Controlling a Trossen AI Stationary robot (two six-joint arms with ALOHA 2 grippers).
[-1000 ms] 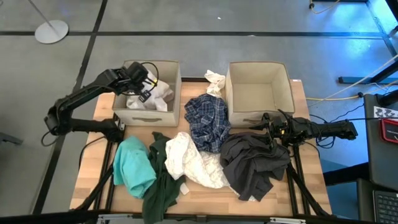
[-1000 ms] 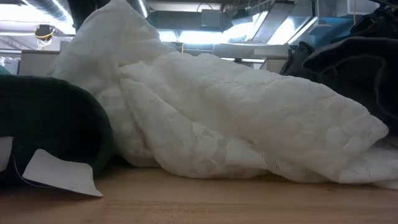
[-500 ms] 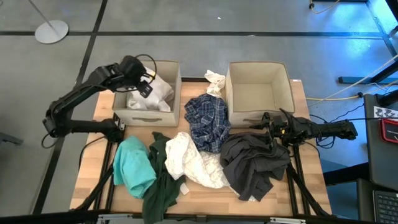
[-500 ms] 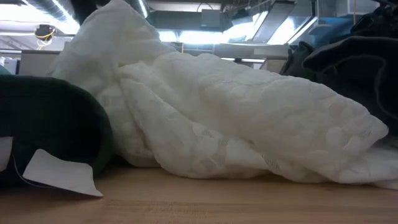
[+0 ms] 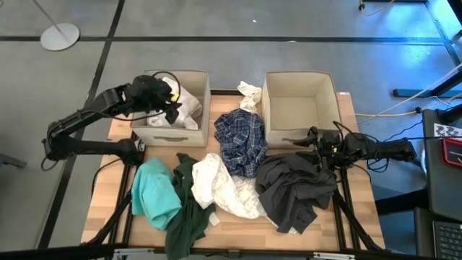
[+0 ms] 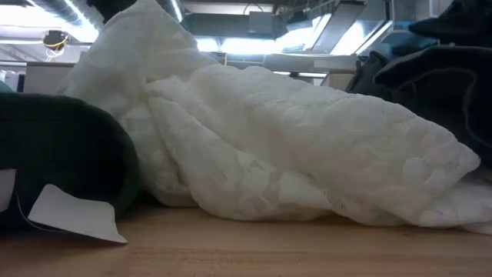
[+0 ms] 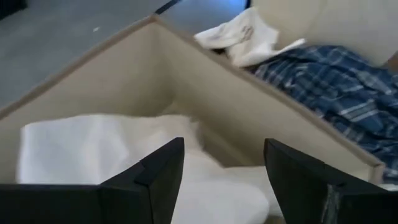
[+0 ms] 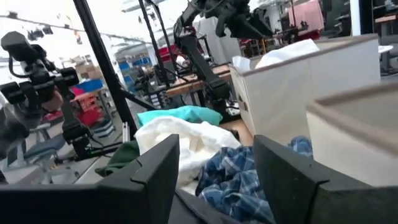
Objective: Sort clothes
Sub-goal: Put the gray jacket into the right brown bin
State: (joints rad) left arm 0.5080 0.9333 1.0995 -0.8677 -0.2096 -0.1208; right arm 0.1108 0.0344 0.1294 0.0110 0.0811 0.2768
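Note:
My left gripper (image 5: pixel 172 103) hangs open over the left beige box (image 5: pixel 167 134), tipped down toward a white garment (image 7: pixel 93 149) that lies inside it. My right gripper (image 5: pixel 313 141) stands open and about level at the right box's (image 5: pixel 299 101) near wall, above the dark grey garment (image 5: pixel 292 189). On the table lie a blue plaid shirt (image 5: pixel 242 141), a cream garment (image 5: pixel 224 188), a dark green one (image 5: pixel 186 209) and a teal one (image 5: pixel 155 191). A small white piece (image 5: pixel 249 92) lies between the boxes at the far side.
The right box holds nothing that shows. The clothes cover the table's middle and near part, with bare wood at the near left and near right corners. In the low view the cream garment (image 6: pixel 269 146) fills the picture, with a white tag (image 6: pixel 73 215) on the dark green one.
My left gripper has come up out of the left box, tipped nearer to level. The white garment stays lying in the box, clear of the fingers. My right gripper has risen a little.

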